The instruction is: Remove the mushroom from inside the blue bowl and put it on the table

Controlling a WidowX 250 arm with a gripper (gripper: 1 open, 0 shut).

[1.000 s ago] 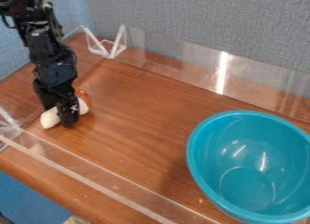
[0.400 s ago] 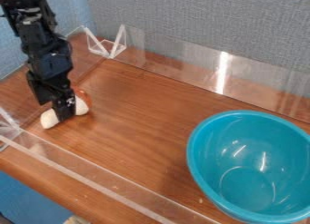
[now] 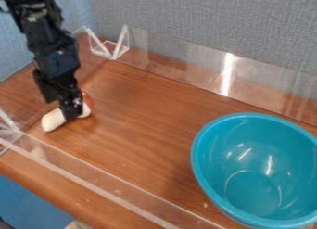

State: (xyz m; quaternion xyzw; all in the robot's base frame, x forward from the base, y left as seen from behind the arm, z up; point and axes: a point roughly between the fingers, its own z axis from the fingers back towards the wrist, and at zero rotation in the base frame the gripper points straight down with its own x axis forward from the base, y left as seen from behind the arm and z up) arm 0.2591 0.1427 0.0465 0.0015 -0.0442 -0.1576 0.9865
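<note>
Possibly, the black two-fingered metal gripper [image 3: 65, 100] could nudge the small mushroom with cream-white stem and reddish-brown cap [image 3: 67, 113], because its fingertips are very near to it; the mushroom might then roll, as its shape looks rounded. Its jaws stand wide apart, and they seem to hold nothing. The mushroom lies on its side on the brown wood-grain table [image 3: 143, 131], just below the fingertips. The glossy teal-blue round plastic bowl [image 3: 257, 188] is well apart from the gripper, across the table, without the mushroom inside.
</note>
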